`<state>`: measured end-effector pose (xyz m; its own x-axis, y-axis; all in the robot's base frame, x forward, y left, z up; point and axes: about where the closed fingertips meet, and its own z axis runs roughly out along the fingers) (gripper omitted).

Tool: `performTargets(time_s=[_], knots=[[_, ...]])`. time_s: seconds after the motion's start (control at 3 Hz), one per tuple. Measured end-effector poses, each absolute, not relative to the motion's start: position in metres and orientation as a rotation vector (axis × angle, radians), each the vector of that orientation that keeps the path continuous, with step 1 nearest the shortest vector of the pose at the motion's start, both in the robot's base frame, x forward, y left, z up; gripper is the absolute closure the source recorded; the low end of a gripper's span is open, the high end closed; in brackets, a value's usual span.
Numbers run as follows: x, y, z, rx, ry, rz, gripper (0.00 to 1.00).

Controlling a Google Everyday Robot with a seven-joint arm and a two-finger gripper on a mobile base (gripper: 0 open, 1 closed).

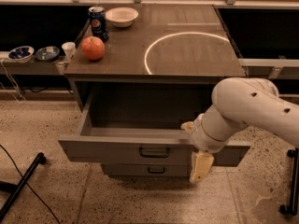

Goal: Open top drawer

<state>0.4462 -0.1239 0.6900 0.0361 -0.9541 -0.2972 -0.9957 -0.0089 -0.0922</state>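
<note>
The top drawer (112,149) is pulled far out from the grey cabinet (196,69), and its deep grey interior (140,111) shows with nothing in it. Its small black bar handle (154,151) sits centred on the flat front and nothing holds it. My gripper (198,157), on the end of the white arm (252,106), is at the right part of the drawer front, right of the handle and against the front's top edge. A shorter drawer (148,170) shows just below, pushed further in.
On the cabinet top stand an apple (93,48), a blue soda can (98,22) and a white bowl (122,16), with a ring of light (187,50). Two bowls (21,53) and a small cup (68,48) sit on a left shelf. A black stand leg (21,185) lies on the floor.
</note>
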Motion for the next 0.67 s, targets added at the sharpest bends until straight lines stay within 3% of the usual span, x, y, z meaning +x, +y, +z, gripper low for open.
performTargets(time_s=[0.33, 0.67], knots=[[0.476, -0.130, 0.709, -1.984, 2.022, 0.170, 0.09], [0.505, -0.138, 0.725, -1.930, 2.050, 0.135, 0.15]])
